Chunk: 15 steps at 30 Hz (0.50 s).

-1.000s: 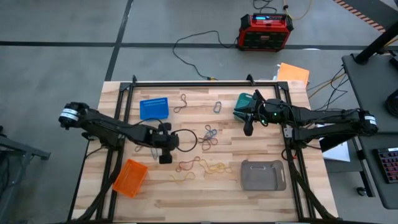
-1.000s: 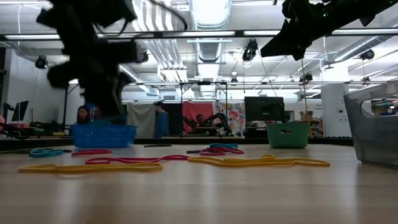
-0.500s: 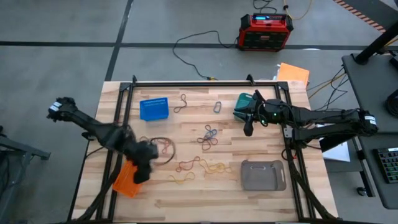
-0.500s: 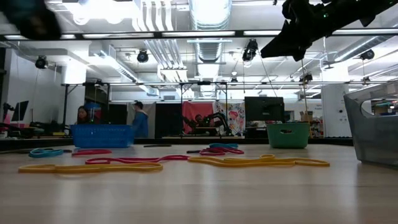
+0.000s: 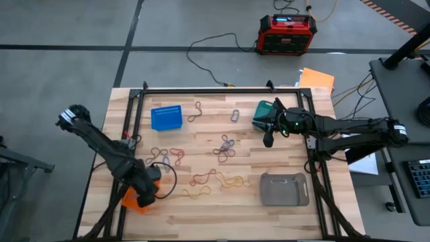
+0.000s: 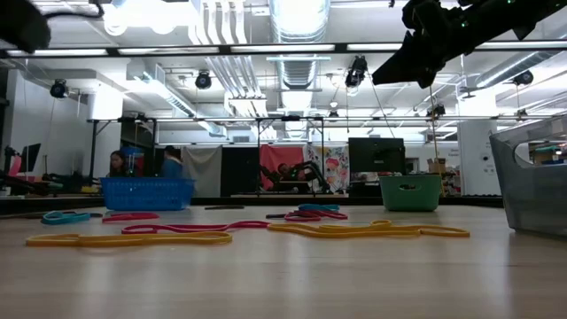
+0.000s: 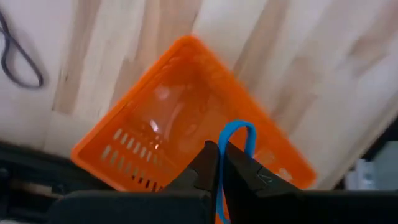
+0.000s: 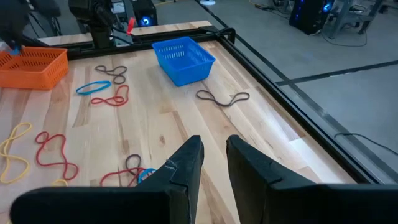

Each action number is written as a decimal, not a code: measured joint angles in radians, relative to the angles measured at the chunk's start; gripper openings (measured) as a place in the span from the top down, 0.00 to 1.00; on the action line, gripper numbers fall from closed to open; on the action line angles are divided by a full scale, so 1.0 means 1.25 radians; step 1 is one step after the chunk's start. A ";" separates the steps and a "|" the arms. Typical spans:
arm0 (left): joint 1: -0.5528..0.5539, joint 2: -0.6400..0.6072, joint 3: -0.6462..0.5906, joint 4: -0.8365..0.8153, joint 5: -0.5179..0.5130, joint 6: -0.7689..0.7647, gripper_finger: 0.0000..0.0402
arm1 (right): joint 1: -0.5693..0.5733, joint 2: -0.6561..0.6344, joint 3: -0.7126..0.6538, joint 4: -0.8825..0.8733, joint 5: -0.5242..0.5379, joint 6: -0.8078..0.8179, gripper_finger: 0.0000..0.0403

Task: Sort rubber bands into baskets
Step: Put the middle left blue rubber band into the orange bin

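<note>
Left gripper (image 7: 219, 163): hovering over the orange basket (image 7: 168, 124) at the table's near-left corner, fingers pressed together and pinching a blue rubber band (image 7: 235, 140) that is looping above the basket's interior.
Blue basket (image 5: 166, 117): sitting at the far left of the wooden table (image 5: 215, 208).
Loose rubber bands (image 5: 225, 146): lying scattered across the table's middle, blue, red and yellow loops among them.
Teal basket (image 5: 263, 113): sitting at the far right, partly under the right arm.
Right gripper (image 8: 214, 163): hanging above the table just beside the teal basket, fingers standing slightly apart, holding nothing.
Grey basket (image 5: 284, 189): resting at the near right.
</note>
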 joint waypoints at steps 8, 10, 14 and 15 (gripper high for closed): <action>0.000 0.073 -0.034 -0.002 0.029 -0.039 0.98 | 0.000 0.000 0.000 0.000 0.000 -0.010 0.83; 0.000 0.086 -0.030 -0.005 0.034 -0.045 0.95 | 0.000 0.000 0.000 0.004 0.000 -0.011 0.83; 0.000 0.103 -0.020 -0.040 0.035 -0.061 0.87 | 0.000 0.000 0.000 0.013 0.000 -0.012 0.83; 0.000 0.106 -0.017 -0.051 0.034 -0.062 0.84 | 0.000 0.000 0.000 0.014 0.000 -0.012 0.83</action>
